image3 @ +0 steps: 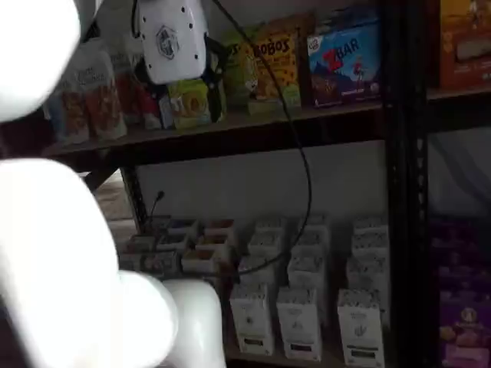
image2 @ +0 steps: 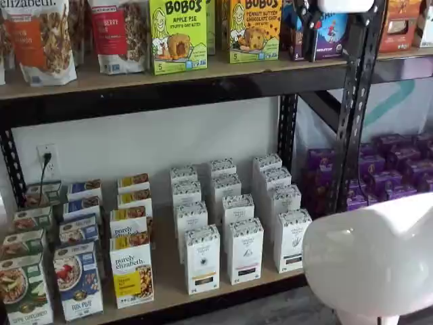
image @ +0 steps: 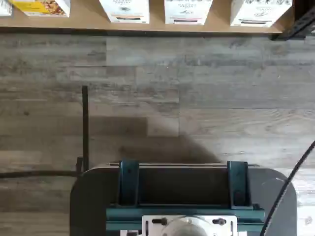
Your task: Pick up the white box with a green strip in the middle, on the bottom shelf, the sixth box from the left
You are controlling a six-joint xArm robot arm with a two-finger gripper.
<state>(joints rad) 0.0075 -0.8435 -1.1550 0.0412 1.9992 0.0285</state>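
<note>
under the wrist camera lies a grey plank floor [image: 197, 83], and the front edge of the bottom shelf [image: 147, 25] runs along beyond it. five box fronts stand at that edge: one cut off at the left, one yellow-and-white box [image: 42, 7] and three white ones. the white box [image: 260, 12] is the one nearest the black rack post [image: 301, 22], at the shelf's corner. a dark mount with teal brackets [image: 182, 189] fills the near part of this view; no fingers show here.

in a shelf view the bottom shelf [image2: 169, 288] carries rows of boxes running back to the wall. the white box [image2: 291, 240] stands upright at the front edge, the end one of the white rows, just beside the rack post [image2: 352, 135]. purple boxes [image2: 392, 169] are stacked past that post. a white arm link [image2: 375, 261] covers the lower right corner.

in a shelf view the gripper [image3: 173, 42] hangs high, level with the upper shelf [image3: 268, 123], well apart from the white box [image3: 360, 326] at the front edge below. only its white body is clear; the picture is blurred, so i cannot tell how the fingers stand, and nothing seems to be held.
</note>
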